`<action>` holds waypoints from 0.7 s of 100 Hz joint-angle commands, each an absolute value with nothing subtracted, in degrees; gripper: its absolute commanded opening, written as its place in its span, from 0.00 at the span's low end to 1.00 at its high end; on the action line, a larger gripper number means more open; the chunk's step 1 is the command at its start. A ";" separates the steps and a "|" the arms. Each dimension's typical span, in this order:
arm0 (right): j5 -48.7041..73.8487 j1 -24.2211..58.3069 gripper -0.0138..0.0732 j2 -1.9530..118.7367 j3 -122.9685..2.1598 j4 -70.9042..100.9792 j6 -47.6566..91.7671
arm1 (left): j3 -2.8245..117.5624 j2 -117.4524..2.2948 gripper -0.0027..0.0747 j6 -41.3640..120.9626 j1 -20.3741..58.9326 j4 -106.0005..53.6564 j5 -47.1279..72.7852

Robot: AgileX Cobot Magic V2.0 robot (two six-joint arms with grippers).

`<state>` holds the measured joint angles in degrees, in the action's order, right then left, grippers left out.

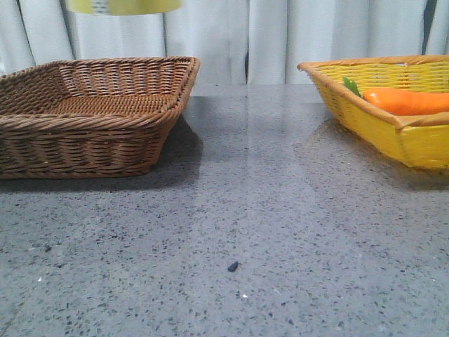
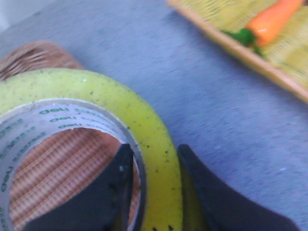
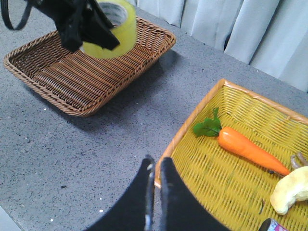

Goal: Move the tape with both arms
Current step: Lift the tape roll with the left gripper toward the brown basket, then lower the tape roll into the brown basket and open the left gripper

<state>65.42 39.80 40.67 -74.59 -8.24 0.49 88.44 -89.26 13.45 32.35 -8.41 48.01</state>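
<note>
The yellow tape [image 2: 144, 125] roll with a white "deli" core is held by my left gripper [image 2: 154, 159], one finger inside the core and one outside the wall. In the right wrist view the tape [image 3: 113, 26] hangs in the black left gripper [image 3: 79, 21] above the brown basket [image 3: 86, 72]. In the front view only the tape's lower edge [image 1: 123, 6] shows at the top, above the brown basket [image 1: 91, 112]. My right gripper [image 3: 155, 166] is shut and empty, above the near rim of the yellow basket [image 3: 192, 120].
The yellow basket [image 1: 393, 116] at the right holds an orange carrot [image 1: 407, 100], which also shows in the right wrist view [image 3: 250, 149] next to a pale lumpy object [image 3: 291, 190]. A small dark speck [image 1: 233, 266] lies on the grey table.
</note>
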 commanded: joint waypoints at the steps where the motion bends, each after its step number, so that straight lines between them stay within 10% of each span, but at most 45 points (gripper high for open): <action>1: 61.83 39.68 0.07 40.83 -76.17 -8.61 1.01 | 89.43 -86.39 0.01 13.25 30.02 -8.71 45.18; 70: 61.17 39.68 0.07 40.83 -76.17 -8.34 1.01 | 67.92 -87.82 0.01 13.25 28.11 -14.32 25.37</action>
